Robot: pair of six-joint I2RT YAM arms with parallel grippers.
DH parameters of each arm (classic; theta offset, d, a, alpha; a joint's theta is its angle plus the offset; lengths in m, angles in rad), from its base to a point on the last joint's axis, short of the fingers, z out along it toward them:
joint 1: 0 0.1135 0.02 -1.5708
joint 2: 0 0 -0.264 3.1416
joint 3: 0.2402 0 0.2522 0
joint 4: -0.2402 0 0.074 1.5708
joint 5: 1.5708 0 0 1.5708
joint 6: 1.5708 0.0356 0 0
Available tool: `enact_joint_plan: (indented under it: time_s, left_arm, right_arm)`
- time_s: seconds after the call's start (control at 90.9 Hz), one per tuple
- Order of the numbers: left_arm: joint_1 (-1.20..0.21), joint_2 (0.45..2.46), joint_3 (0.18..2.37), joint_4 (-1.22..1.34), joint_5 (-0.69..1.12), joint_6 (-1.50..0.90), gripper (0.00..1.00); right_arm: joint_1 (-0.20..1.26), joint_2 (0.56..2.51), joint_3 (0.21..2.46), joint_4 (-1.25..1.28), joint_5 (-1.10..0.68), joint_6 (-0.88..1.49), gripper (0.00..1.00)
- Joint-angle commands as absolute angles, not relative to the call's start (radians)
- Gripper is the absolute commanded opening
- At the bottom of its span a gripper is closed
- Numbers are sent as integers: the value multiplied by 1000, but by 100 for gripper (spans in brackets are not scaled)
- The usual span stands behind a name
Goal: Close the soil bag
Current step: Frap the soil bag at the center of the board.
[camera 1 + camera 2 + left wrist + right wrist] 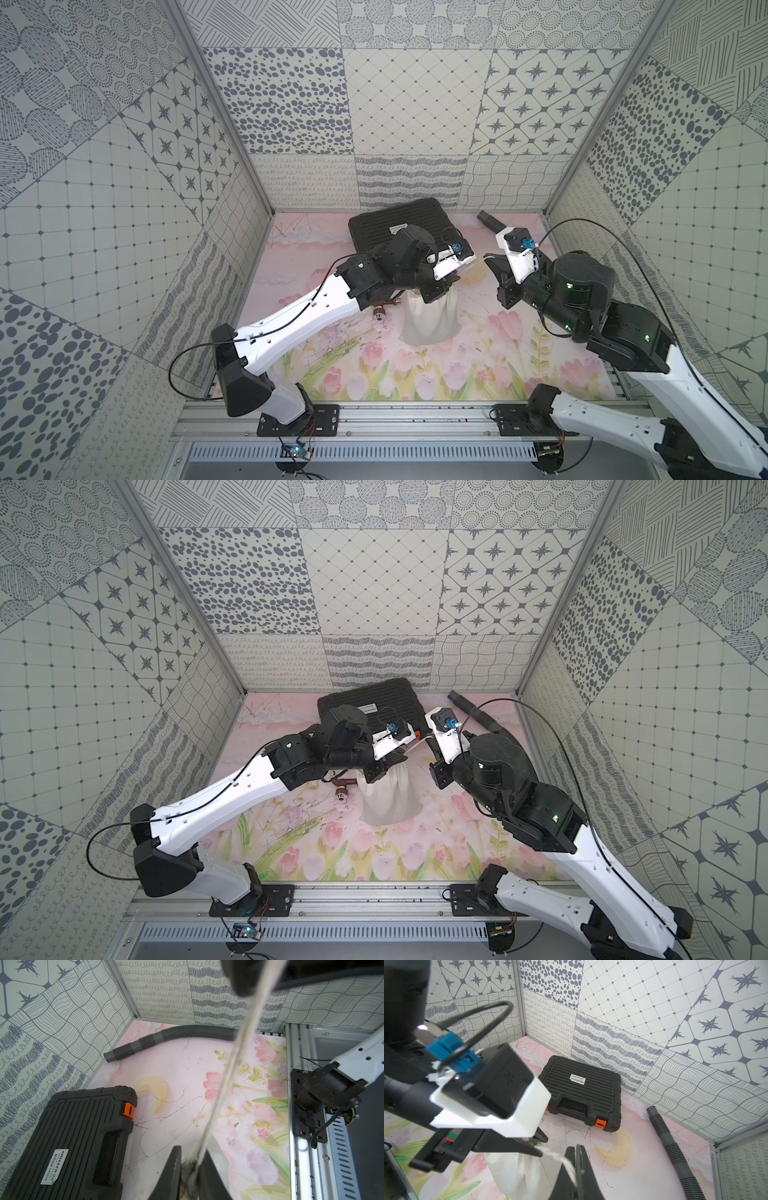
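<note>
Your left gripper [192, 1160] has its fingers pinched nearly together on the gathered neck of the soil bag [430, 322]. The bag stands upright near the middle of the flowered mat [478, 374], in front of the black case [374, 228] by the back wall. Your right gripper [575, 1148] is closed tight on the bag's cord [228, 1068], which runs taut from the neck across to it on the bag's right. A small red-brown fitting [380, 313] lies just beside the bag on its left. A grey hose [670, 1140] lies along the right wall, well apart from the bag.
</note>
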State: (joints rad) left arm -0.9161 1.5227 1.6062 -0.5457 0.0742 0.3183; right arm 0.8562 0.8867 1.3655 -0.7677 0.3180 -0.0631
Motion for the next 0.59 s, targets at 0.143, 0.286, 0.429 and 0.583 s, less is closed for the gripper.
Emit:
enact_joint_plan:
  time_s: [0.143, 0.286, 0.429, 0.583]
  left_arm:
    - [-926, 1537, 1616, -720, -28, 344, 19]
    - [-928, 1539, 1615, -725, -31, 349, 19]
    - [-930, 1539, 1616, -725, -36, 352, 19]
    - [-932, 1540, 1617, -732, -40, 354, 19]
  right_arm:
    - [848, 829, 1445, -562, 380, -56, 0]
    - [848, 833, 1452, -557, 383, -59, 0]
    - [848, 832, 1454, -554, 385, -60, 0]
    - [847, 831, 1453, -551, 395, -64, 0]
